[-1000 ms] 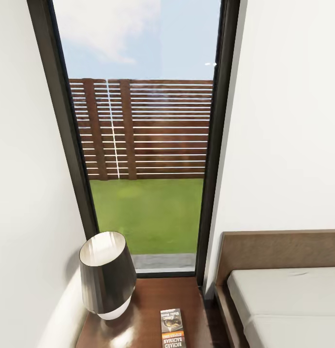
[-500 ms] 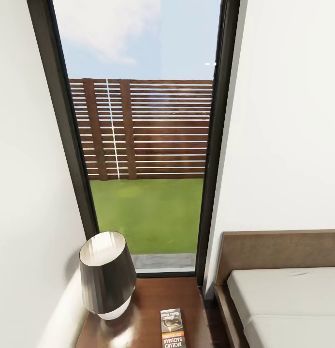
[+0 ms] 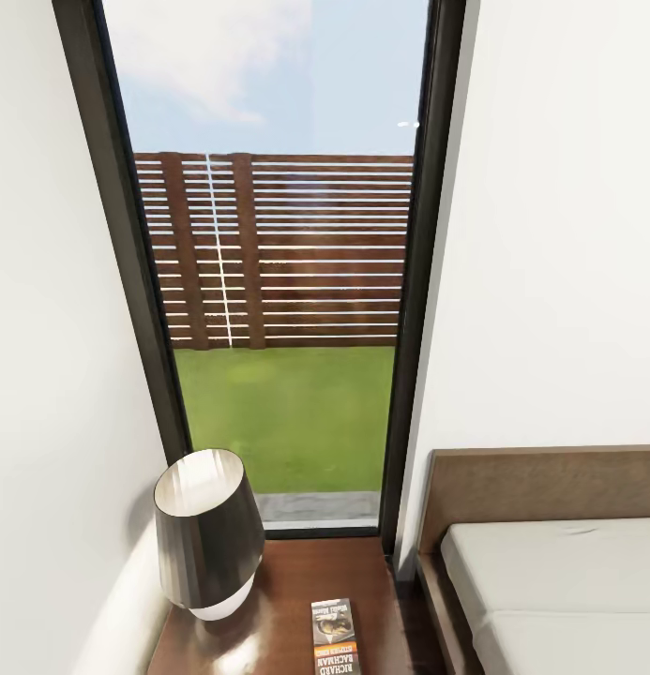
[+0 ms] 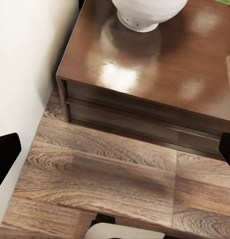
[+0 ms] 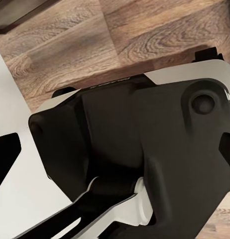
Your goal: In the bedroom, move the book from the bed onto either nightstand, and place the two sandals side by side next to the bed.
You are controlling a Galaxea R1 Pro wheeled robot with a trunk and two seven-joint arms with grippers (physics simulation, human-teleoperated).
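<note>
The book lay flat on the nightstand, just beside the lamp and on the side of it toward the bed, its orange-red band nearest the robot. That half of the task looked done, judging from where the book rested. No sandal appeared near the nightstand, so setting the pair side by side next to the bed was, as far as could be judged, still to do.

In the left wrist view the left hand stood spread wide, its two dark fingertips far apart at the edges of the picture and nothing between them, hovering over the wooden floor in front of the nightstand. The right hand likewise showed a dark fingertip at either edge, wide apart and empty, facing the robot's own dark and white body above the floor.
</note>
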